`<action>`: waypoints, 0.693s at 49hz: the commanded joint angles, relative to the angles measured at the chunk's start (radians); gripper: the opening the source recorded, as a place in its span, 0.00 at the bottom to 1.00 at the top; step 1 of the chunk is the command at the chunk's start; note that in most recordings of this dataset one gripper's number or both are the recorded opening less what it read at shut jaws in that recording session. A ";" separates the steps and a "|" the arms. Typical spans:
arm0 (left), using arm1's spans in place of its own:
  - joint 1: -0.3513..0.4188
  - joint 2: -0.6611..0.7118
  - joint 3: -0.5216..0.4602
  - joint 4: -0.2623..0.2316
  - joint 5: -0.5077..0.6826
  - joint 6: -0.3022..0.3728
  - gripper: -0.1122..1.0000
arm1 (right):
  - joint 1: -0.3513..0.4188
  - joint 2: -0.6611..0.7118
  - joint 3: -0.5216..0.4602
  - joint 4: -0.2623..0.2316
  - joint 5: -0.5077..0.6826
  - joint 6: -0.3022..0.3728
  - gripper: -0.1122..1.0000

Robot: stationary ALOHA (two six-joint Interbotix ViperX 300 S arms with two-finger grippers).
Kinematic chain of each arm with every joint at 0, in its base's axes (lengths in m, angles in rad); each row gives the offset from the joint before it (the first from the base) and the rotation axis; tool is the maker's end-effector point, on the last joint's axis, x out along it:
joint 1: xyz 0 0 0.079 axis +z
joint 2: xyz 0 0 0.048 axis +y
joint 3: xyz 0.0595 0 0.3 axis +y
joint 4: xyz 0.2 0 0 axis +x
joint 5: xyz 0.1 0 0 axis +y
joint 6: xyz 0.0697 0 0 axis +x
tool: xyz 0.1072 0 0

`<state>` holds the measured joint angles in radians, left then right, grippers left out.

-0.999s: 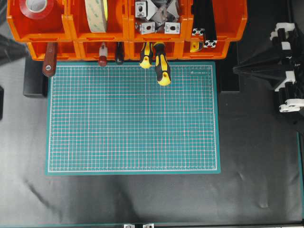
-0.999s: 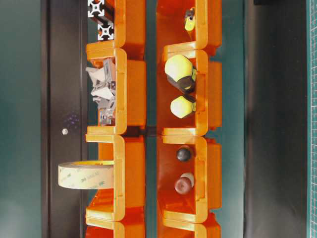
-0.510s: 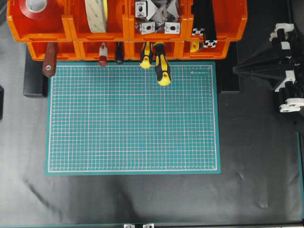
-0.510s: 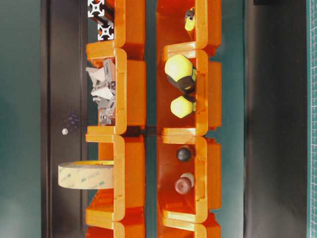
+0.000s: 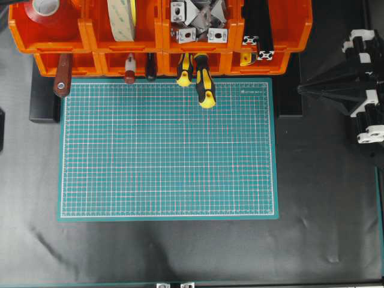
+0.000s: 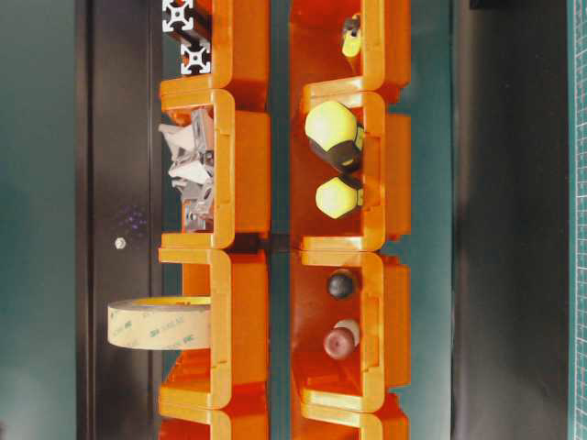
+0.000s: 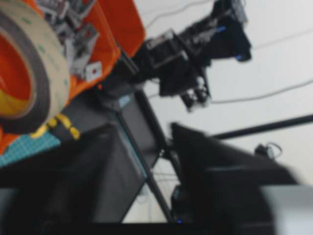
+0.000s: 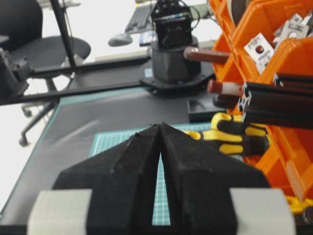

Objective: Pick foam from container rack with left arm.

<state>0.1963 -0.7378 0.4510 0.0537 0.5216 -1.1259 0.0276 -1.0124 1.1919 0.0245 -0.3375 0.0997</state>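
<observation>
a black tabletop (image 5: 180, 252) fills the overhead view, with a green gridded cutting mat (image 5: 168, 147) in its middle. along the far edge sits the container rack (image 5: 90, 42), 2 rows of bright orange bins joined as 1 unit, with tool handles sticking out of the lower row toward the mat, likely so they are easy to grab.

the foam (image 5: 122, 18) is a wide roll standing on edge in the upper row, in the 2nd bin from the left of the overhead view, between a bin with a red tape roll (image 5: 47, 8) and a bin of metal brackets (image 5: 198, 21). its outer band is beige with faint green print. in the left wrist view its ring face (image 7: 34, 73) is dark grey with a yellow-cream inner rim. at table level it pokes above the bin's rim (image 6: 158, 323), which leaves its upper part free to be pinched.

the left gripper (image 7: 146, 161) shows only in its own blurred wrist view, with a clear gap between its 2 dark fingers and nothing held. the foam sits near it, up and to one side, not yet between the fingers. the right gripper (image 8: 160, 129) has its fingers pressed together on nothing, parked at the table's side (image 5: 303, 90).
</observation>
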 commanded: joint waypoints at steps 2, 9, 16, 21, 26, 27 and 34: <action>0.020 -0.002 -0.029 0.002 0.038 -0.078 0.67 | 0.012 0.003 -0.034 0.002 -0.031 0.000 0.10; 0.041 -0.012 -0.023 0.002 0.084 -0.179 0.91 | 0.026 0.002 -0.035 0.002 -0.035 0.000 0.10; 0.044 -0.003 -0.026 0.002 0.095 -0.189 0.88 | 0.038 0.002 -0.035 0.002 -0.035 0.000 0.10; 0.055 0.031 -0.035 0.002 0.078 -0.189 0.88 | 0.051 0.000 -0.035 0.002 -0.035 0.000 0.10; 0.077 0.083 -0.057 0.002 0.061 -0.192 0.88 | 0.064 0.002 -0.035 0.002 -0.034 0.000 0.10; 0.083 0.095 -0.061 0.002 0.060 -0.192 0.88 | 0.067 0.002 -0.035 0.002 -0.034 0.000 0.10; 0.106 0.173 -0.103 0.002 0.061 -0.187 0.88 | 0.086 0.000 -0.037 0.002 -0.032 -0.002 0.10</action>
<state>0.2853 -0.5998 0.4004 0.0522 0.5890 -1.3177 0.1012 -1.0155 1.1904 0.0245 -0.3590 0.0997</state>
